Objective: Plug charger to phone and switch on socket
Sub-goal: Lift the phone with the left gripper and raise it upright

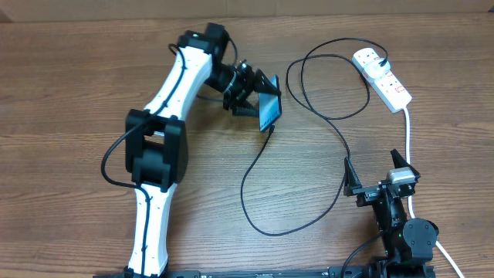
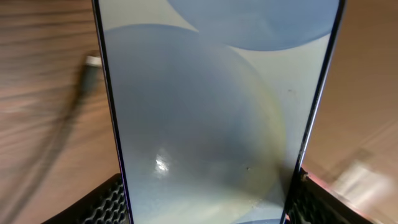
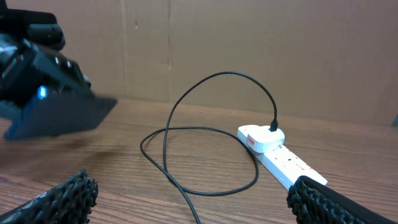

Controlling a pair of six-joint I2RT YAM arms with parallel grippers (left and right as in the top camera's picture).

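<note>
Left gripper [image 1: 261, 99] clenching the one phone [image 1: 269, 113] above the table [image 1: 69, 77]
The phone is showing a pale blue, black-edged screen, tilting; one black charger [image 1: 243, 188] is looping from the one white socket [image 1: 384, 77], its tip lying loose just beside the phone; the right gripper [image 1: 373, 162] is gaping, holding nothing.

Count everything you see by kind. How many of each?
Phone: 1
Charger cable: 1
Power strip: 1
Grippers: 2 (left gripper, right gripper)
Total: 5
</note>
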